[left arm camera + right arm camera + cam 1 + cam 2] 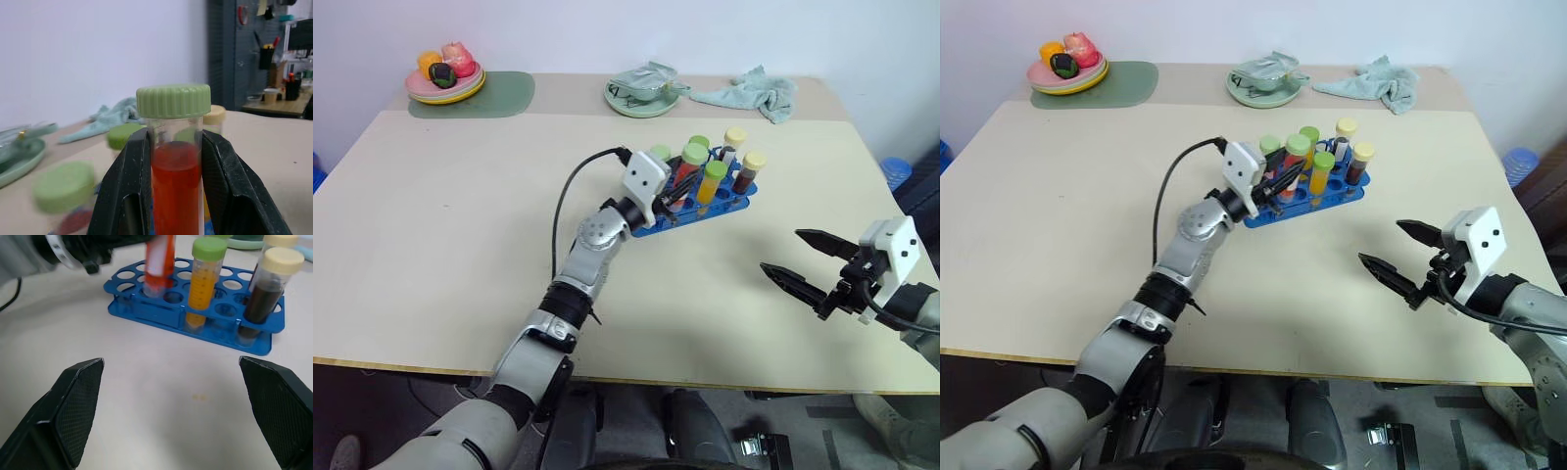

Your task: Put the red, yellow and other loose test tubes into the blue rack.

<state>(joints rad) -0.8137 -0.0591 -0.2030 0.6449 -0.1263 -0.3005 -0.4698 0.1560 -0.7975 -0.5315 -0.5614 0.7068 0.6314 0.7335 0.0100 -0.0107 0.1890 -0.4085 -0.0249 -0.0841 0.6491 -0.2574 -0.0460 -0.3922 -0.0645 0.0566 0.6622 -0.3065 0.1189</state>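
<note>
Over the beige desk (460, 245) my left end effector (668, 202) pinches the upright red tube (159, 264) above the blue rack (146, 313), lowering into a hole, while my right end effector (800, 262) hangs spread, well apart.

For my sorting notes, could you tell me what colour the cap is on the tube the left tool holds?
Light green cap over red liquid, clearest in the left wrist view.

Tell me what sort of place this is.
Probably a robotics lab or workshop set up for a test: a plain table with a blue rack of capped tubes, and a tool pegboard behind.
</note>
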